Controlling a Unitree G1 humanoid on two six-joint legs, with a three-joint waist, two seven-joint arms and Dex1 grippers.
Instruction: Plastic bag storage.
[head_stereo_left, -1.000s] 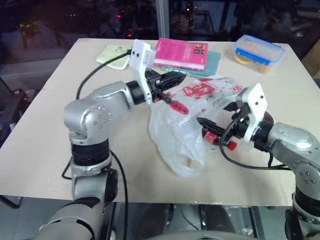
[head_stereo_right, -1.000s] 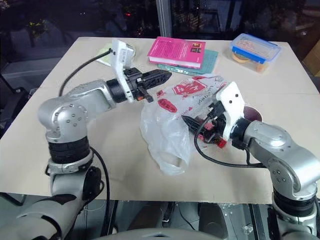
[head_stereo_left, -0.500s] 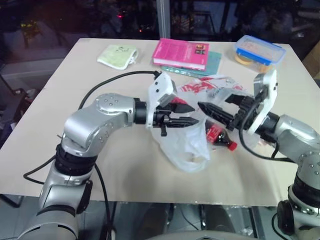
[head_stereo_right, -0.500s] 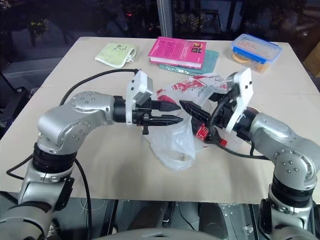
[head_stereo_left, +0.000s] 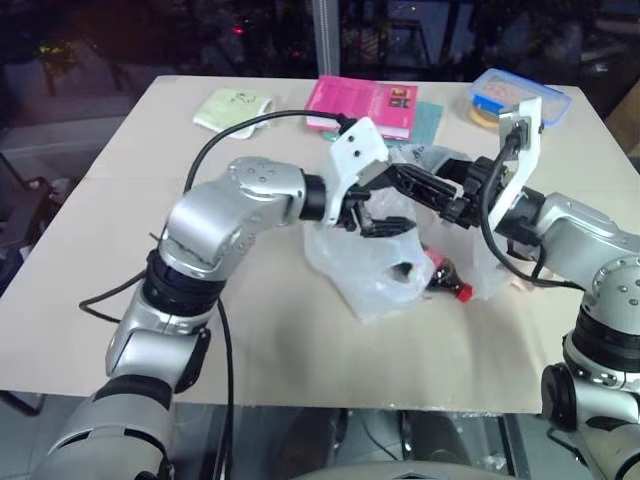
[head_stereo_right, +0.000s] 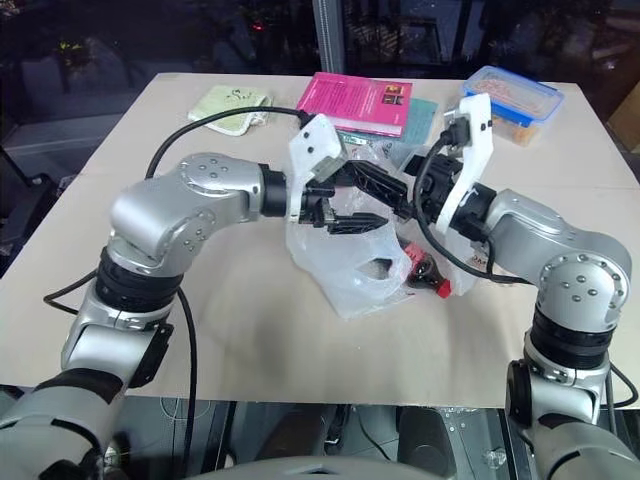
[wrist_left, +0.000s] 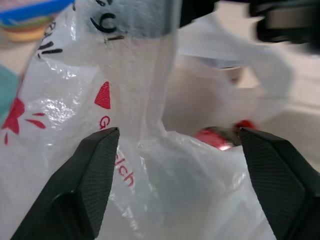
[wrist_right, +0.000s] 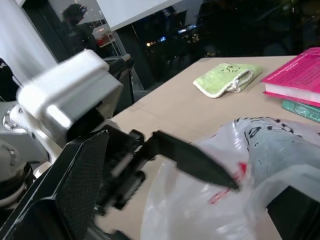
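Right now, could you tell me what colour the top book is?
Bright pink book, clearest in right eye view.

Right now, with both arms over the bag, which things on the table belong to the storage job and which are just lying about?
Part of the job:
- plastic bag
- left end effector, open at the bag
- right end effector, open above the bag

Lying about:
- red-capped bottle, beside the bag
- pink book
- teal book under it
- green cloth
- blue-lidded container
- dark red cup

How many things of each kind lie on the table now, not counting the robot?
Plastic bag: 1
Books (pink book, teal book): 2
Green cloth: 1
Lidded box: 1
Red-capped bottle: 1
Dark red cup: 1
Total: 7
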